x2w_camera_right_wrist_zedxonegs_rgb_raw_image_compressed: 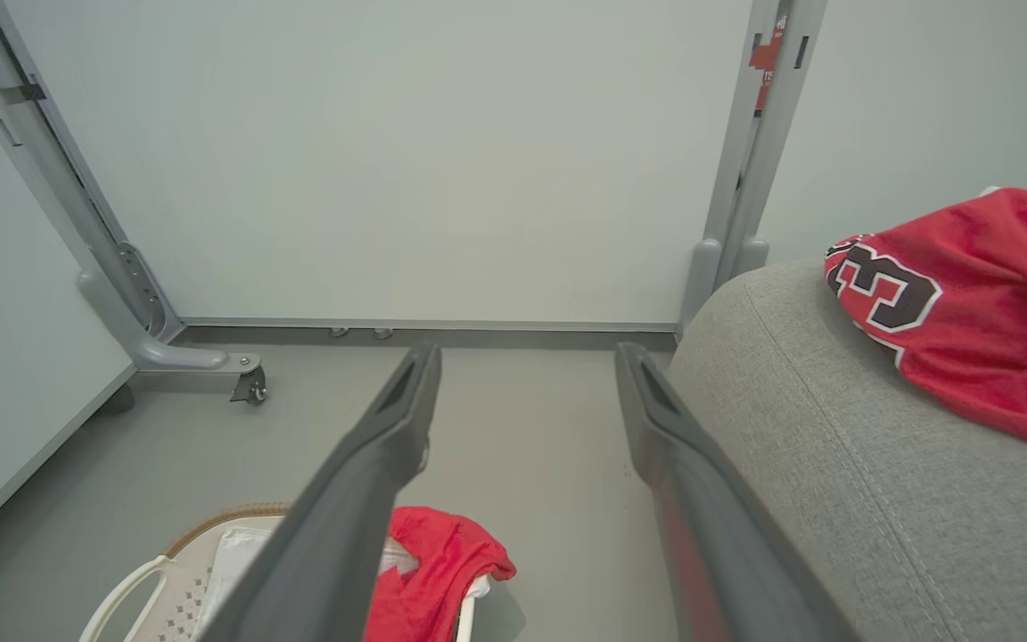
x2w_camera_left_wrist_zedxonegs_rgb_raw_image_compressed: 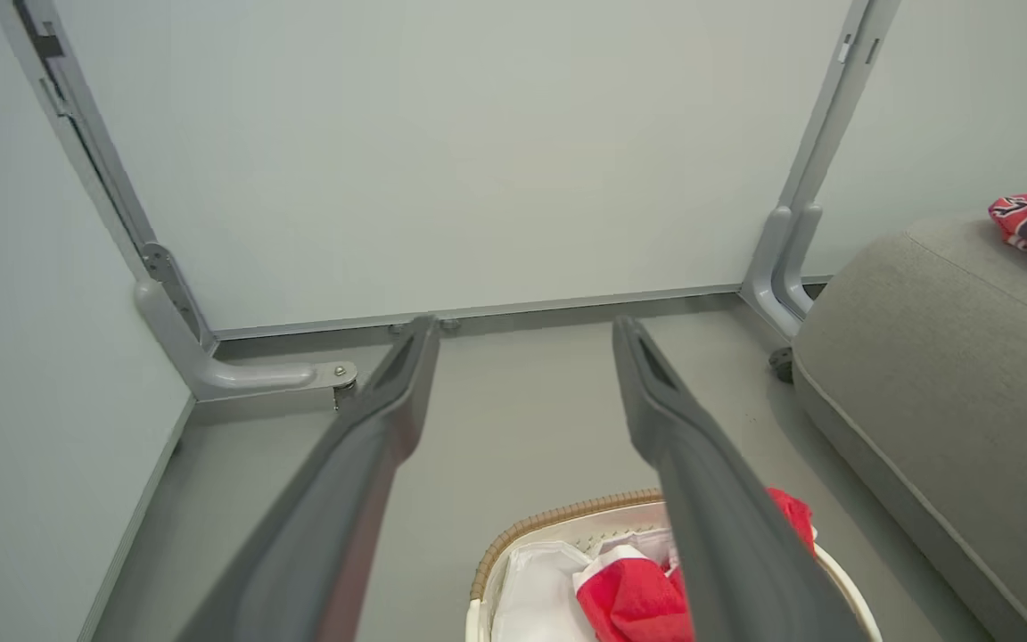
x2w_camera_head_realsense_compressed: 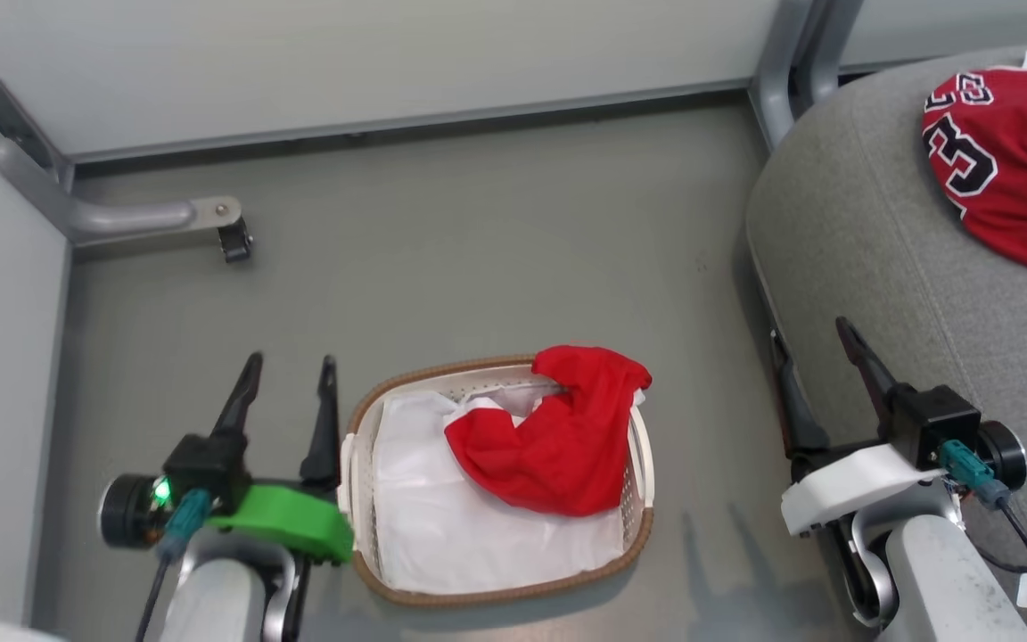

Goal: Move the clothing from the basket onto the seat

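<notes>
Basket [x2w_camera_head_realsense_compressed: 496,596] of cream-white perforated plastic, oval, with brown woven rim and side handles, standing on smooth grey floor [x2w_camera_head_realsense_compressed: 478,223]. Inside the basket, smooth plain white sheet [x2w_camera_head_realsense_compressed: 442,535] lining the bottom, with crumpled plain red garment [x2w_camera_head_realsense_compressed: 558,446] heaped on it, one fold draped over the far rim. Large grey woven-fabric sofa [x2w_camera_head_realsense_compressed: 843,241], rounded at the edge with a stitched seam, to the right of the basket and apart from it. On its cushion, rumpled red jersey [x2w_camera_head_realsense_compressed: 1022,169] with black-and-white numerals and white-black trim.

Left gripper [x2w_camera_head_realsense_compressed: 291,361] low, just beside the basket's left wall, green shell [x2w_camera_head_realsense_compressed: 291,522] at the wrist. Two long dark tapered fingers [x2w_camera_left_wrist_zedxonegs_rgb_raw_image_compressed: 371,446] pointing away from the robot, spread wide, holding nothing. Right gripper [x2w_camera_head_realsense_compressed: 808,328] at the sofa's near edge, white shell [x2w_camera_head_realsense_compressed: 852,486] at the wrist. Its fingers [x2w_camera_right_wrist_zedxonegs_rgb_raw_image_compressed: 371,464] likewise wide apart and empty, one of them seen against the grey fabric.

Left wrist view: jersey small at the far right, pale partition panels [x2w_camera_left_wrist_zedxonegs_rgb_raw_image_compressed: 442,160] and a grey metal foot [x2w_camera_left_wrist_zedxonegs_rgb_raw_image_compressed: 255,374] with caster behind. Right wrist view: numeral "3" large, the sofa's coarse weave and seam close up, basket handle and perforations at lower left.
</notes>
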`<state>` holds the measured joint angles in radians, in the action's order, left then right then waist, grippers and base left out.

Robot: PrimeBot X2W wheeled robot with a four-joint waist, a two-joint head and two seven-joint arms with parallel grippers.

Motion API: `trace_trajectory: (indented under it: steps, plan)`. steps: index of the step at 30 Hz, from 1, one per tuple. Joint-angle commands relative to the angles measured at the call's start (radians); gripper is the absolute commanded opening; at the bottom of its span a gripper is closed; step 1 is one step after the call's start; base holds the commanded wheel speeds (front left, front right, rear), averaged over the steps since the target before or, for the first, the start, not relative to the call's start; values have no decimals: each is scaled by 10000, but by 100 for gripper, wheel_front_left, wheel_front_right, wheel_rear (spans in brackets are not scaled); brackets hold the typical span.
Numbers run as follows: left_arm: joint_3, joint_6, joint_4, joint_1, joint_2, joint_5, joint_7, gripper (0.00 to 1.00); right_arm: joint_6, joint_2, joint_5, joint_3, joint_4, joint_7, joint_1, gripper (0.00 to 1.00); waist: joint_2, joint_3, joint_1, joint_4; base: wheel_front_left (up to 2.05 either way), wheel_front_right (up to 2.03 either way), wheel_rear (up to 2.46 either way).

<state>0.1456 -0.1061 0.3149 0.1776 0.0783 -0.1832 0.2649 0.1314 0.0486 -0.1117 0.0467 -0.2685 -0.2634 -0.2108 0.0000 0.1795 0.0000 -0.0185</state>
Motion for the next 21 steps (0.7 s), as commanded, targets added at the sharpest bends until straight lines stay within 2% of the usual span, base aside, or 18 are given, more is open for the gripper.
trace_trajectory:
  steps: [1, 10, 21]
  plan:
    - [271, -82, 227, 605, 69, 190, -52, 100, -14, 31, 128, -43, 106, -20, -256, 100, 0, 1195, 0, -437, 0, 0, 0]
    - [2371, -240, 2291, 3257, 280, 1095, -399, 100, -12, 30, -84, -123, 728, -20, -1329, 100, 0, 3582, 0, -1438, 0, 0, 0]
    - [5144, -238, 5290, 5274, 565, 707, -1040, 100, -14, 23, -554, 231, 1711, -20, -2404, 100, 0, 5635, 0, -2497, 0, 0, 0]
